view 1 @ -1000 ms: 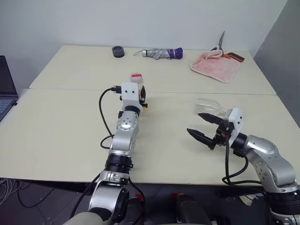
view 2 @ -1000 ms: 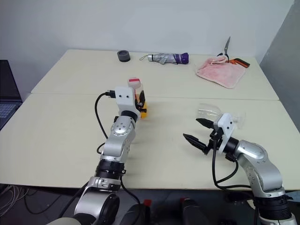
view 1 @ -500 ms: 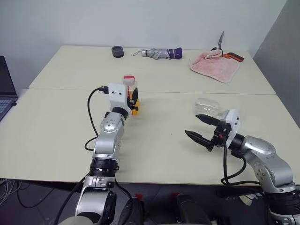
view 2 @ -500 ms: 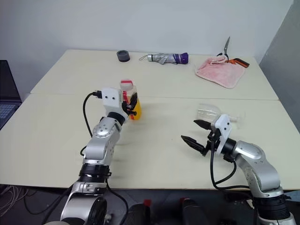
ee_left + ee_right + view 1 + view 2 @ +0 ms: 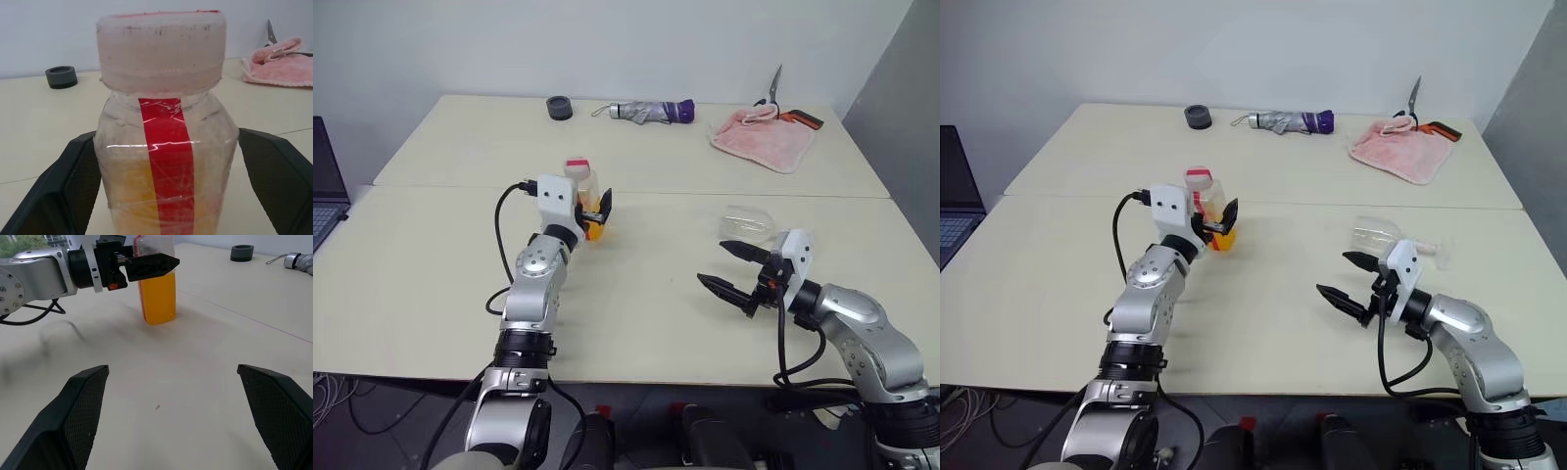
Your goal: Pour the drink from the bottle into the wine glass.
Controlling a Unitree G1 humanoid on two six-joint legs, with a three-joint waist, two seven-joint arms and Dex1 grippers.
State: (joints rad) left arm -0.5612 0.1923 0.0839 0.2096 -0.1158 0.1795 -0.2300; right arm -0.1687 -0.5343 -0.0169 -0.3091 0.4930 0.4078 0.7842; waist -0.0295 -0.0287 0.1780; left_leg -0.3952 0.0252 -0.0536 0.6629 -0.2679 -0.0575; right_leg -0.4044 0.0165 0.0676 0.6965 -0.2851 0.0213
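Bottle (image 5: 1206, 208) stands upright between the spread left pincer (image 5: 1216, 217) fingers.

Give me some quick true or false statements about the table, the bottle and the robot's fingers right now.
1. The bottle stands upright on the table. True.
2. The left gripper is clamped shut on the bottle. False: its fingers stand open either side.
3. The wine glass stands upright. False: it lies on its side.
4. The right gripper is open and empty. True.
5. The bottle's cap is off. False: it is on.
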